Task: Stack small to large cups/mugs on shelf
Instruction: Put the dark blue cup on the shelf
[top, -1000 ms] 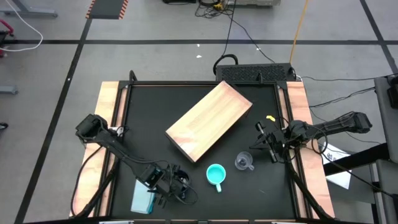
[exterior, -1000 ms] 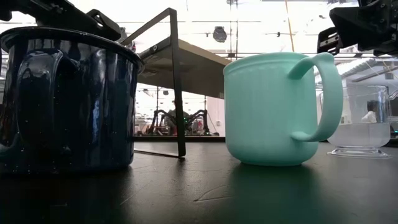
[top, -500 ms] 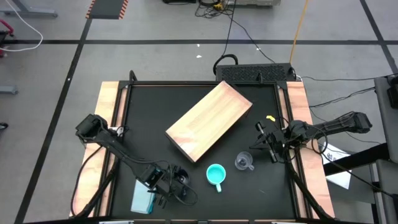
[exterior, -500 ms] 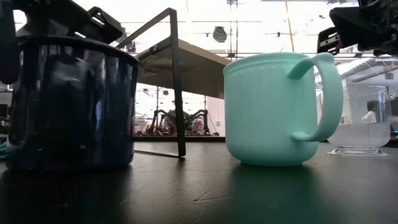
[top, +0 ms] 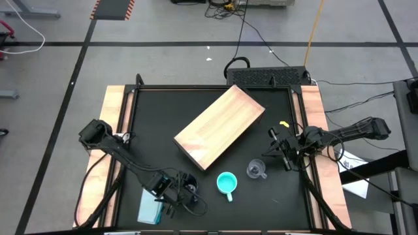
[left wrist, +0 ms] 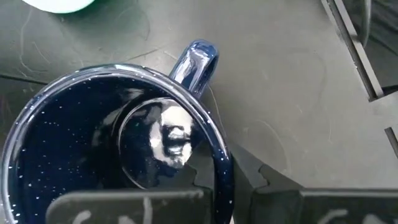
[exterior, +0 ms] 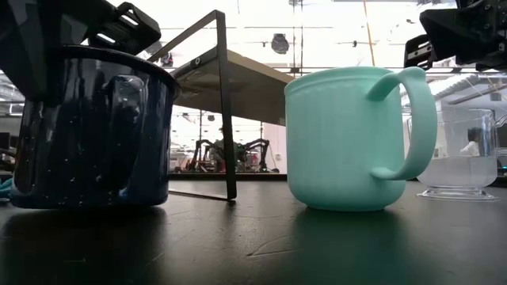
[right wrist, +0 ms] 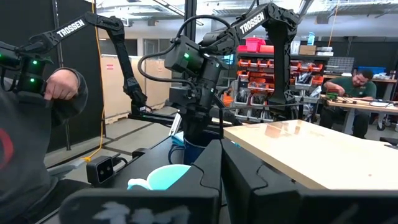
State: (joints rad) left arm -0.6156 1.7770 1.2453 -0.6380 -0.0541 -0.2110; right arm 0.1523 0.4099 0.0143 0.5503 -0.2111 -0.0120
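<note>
A: High view: where does the left gripper (top: 185, 196) sit?

B: At seven o'clock on the black table (top: 157, 121), over the large dark navy speckled enamel mug (top: 190, 196). Just beside it lies a flat pale-teal rectangular block (top: 149, 209). The long light wooden shelf board (top: 220, 126) lies at centre, its long axis running from seven to one o'clock.

A: The others?

B: The medium turquoise plastic mug (top: 226, 183) stands at six o'clock, handle pointing to six; the small clear handled cup (top: 256, 170) stands at five, near the right gripper (top: 281, 151), which waits at four o'clock, fingers together on nothing.

A: Low view?

B: All three stand upright, mouths up, the navy mug's handle facing the camera.

A: Left wrist view?

B: The fingers pinch the navy mug's rim, one finger (left wrist: 134, 206) inside and one outside. That grip likely suits a lift onto the board; as largest, it probably goes first.

A: Right wrist view?

B: Its own fingers show closed; across the table the other arm bends over the mug.
</note>
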